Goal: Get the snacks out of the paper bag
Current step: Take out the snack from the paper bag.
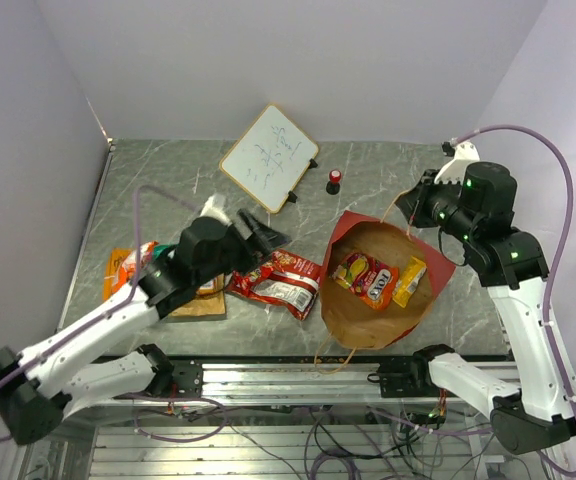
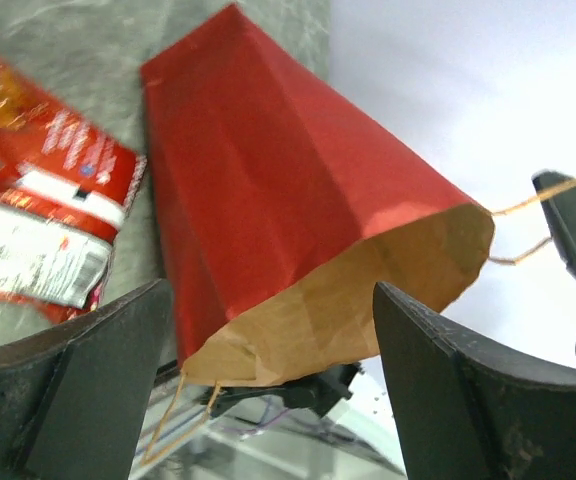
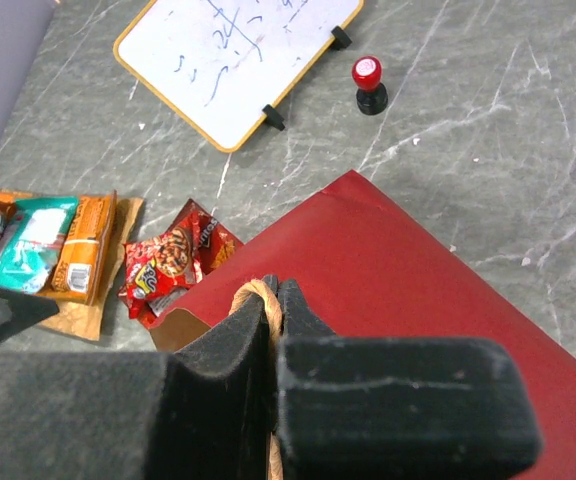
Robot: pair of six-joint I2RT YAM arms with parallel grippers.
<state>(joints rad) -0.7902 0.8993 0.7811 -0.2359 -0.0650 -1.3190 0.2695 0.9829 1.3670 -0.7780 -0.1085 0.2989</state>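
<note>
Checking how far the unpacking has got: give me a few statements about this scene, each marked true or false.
1. The right gripper is shut on the paper bag's twisted handle. True.
2. The left gripper grips a red packet. False: it is open and empty; the red packet lies on the table.
3. The paper bag is empty. False: a red-orange packet and a yellow packet lie inside.
4. A red-capped object stands near the whiteboard. True.
</note>
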